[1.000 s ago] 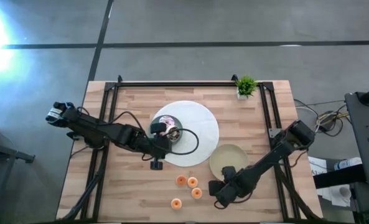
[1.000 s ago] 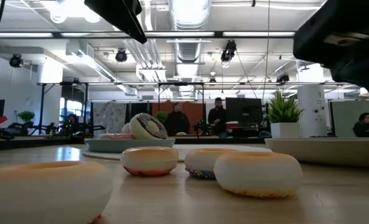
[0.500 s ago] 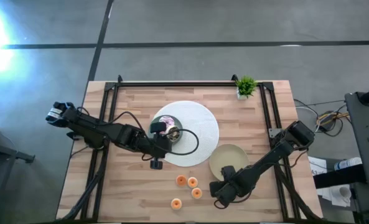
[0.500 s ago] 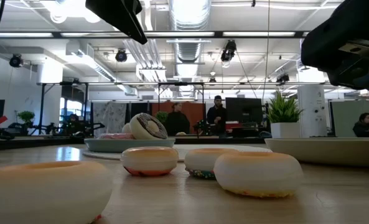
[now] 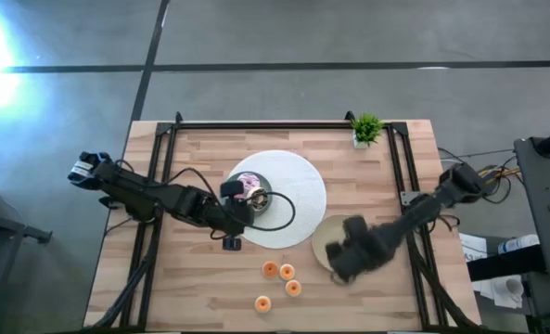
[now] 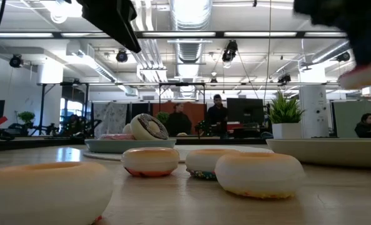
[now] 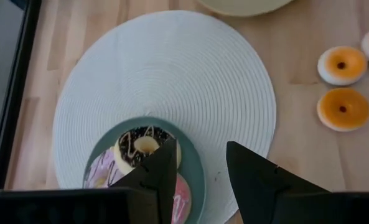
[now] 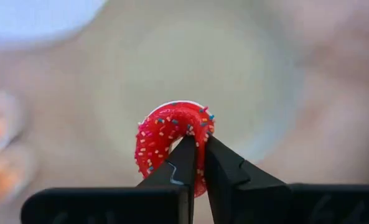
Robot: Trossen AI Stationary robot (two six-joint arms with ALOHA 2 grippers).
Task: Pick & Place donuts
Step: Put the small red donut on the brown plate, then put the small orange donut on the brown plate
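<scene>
Red sprinkled donut [image 8: 175,143] clamped in right gripper [image 8: 196,158] above beige plate [image 5: 323,232], 5 o'clock of white mat [image 5: 302,186]. Left gripper [image 7: 200,165] parted, empty, over teal plate [image 7: 193,163] already holding donuts. Four orange donuts [image 5: 270,270] left on table.

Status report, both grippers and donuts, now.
Right gripper shut on red donut, above beige plate. Left gripper open over teal plate holding donuts. Four orange donuts on table. Nothing blocking.
</scene>
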